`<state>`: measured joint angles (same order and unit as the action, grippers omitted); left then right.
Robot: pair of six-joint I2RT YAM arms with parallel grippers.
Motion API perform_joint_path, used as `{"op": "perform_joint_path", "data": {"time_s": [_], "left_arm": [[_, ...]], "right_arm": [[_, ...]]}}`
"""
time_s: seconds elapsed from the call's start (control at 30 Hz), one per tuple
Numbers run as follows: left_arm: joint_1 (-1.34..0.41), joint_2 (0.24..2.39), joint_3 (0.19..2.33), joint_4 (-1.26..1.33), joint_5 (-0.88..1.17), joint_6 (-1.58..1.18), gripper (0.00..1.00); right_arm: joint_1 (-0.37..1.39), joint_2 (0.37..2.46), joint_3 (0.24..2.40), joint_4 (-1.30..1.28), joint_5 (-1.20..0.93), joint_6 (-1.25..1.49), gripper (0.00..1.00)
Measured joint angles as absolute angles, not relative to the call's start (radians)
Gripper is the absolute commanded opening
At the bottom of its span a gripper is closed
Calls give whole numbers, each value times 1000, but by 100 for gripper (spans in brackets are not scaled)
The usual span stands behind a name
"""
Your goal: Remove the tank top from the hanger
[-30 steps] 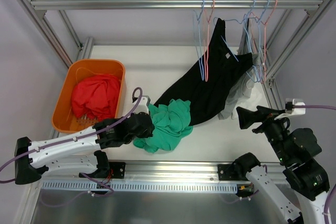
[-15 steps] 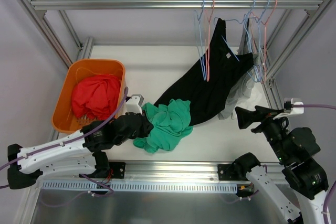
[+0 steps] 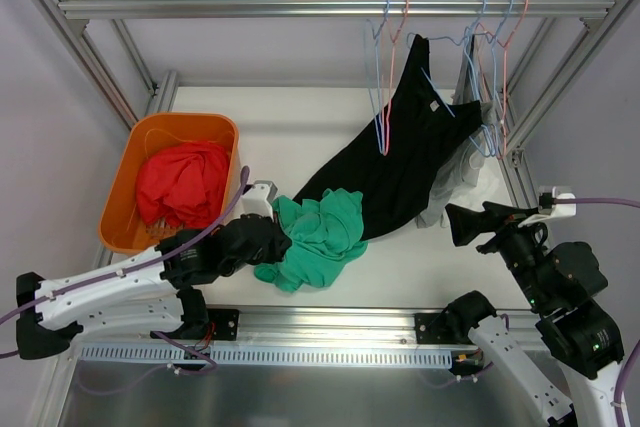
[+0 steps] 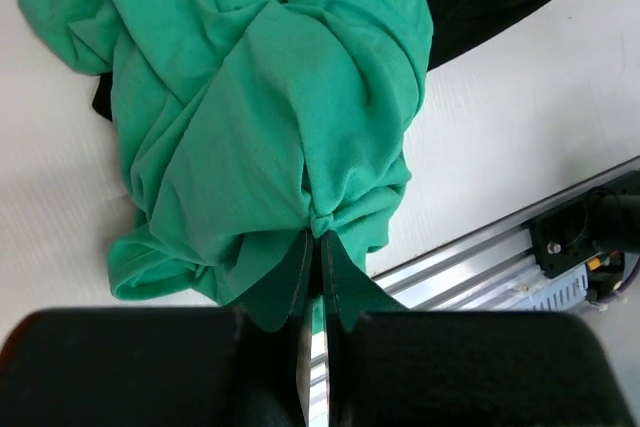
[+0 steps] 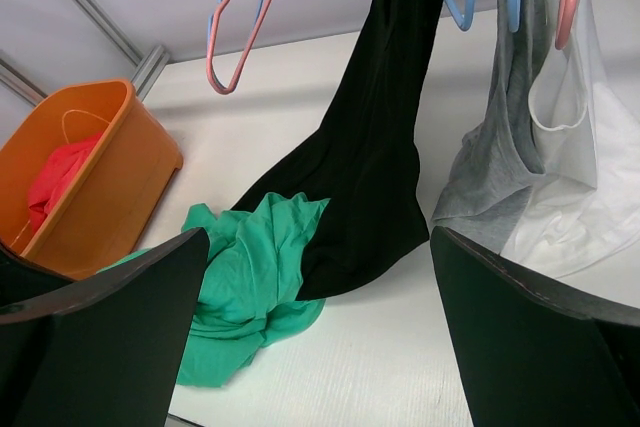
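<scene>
Apparently the main bit is done: the green tank top (image 3: 320,232) is on no hanger & lies in a crumpled heap on the table (image 3: 300,117), near the front edge. A pink & blue pair of empty hangers (image 3: 385,117) dangles from the rail (image 3: 250,7) above and to the right, w/ nothing on them. Which one it came off, can't tell. The heap's far side touches the hem of a black top (image 3: 400,162), which hangs from the rail and trails down onto the table. The left claw (image 4: 315,252) is clenched on the green top. The wrist view shows both fingers pressed together w/ a bunched fold of green cloth pinched at the tips, on the heap's near-left side, so top & claw are in direct contact. The right claw (image 3: 462,223) is spread wide w/ nothing in it, off to the right past the black hem, well apart from the green top & pointing roughly toward it. Left to do, I'd guess: draw the top clear of the black one, then let go. It might go in the orange bin (image 3: 118,187) just left, which has a red cloth (image 3: 180,182) in it, but the task doesn't say.
</scene>
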<state>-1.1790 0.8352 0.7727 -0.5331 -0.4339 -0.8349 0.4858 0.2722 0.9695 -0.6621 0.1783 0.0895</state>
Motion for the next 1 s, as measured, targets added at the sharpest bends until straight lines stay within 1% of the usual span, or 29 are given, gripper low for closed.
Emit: {"op": "perform_joint_path", "data": {"time_s": [0.1, 0.17, 0.3, 0.47, 0.6, 0.67, 0.73, 0.83, 0.93, 1.0], "left_arm": [[-1179, 805, 830, -593, -467, -807, 0], [-1179, 797, 944, -663, -516, -762, 0], [-1179, 826, 1303, -731, -662, -633, 0], [-1179, 950, 1758, -756, -826, -427, 0], [-1179, 1085, 2063, -764, -920, -262, 0], [-1179, 1144, 2173, -767, -952, -185, 0], [-1179, 1188, 2246, -768, -976, -120, 0], [-1179, 1201, 2267, -771, -996, -64, 0], [-1179, 1172, 2209, -774, -994, -54, 0], [-1179, 1129, 2115, -774, -956, -72, 0]], "right_arm": [[486, 272, 970, -662, 178, 89, 99], [486, 272, 971, -662, 179, 89, 99], [486, 273, 972, -662, 179, 89, 100], [486, 286, 972, -661, 180, 89, 99], [486, 292, 973, -661, 184, 86, 99], [486, 294, 977, -662, 185, 85, 100], [486, 295, 982, -660, 186, 84, 100], [486, 297, 986, -656, 186, 84, 99], [486, 305, 985, -650, 185, 84, 100], [486, 314, 985, -643, 182, 84, 99]]}}
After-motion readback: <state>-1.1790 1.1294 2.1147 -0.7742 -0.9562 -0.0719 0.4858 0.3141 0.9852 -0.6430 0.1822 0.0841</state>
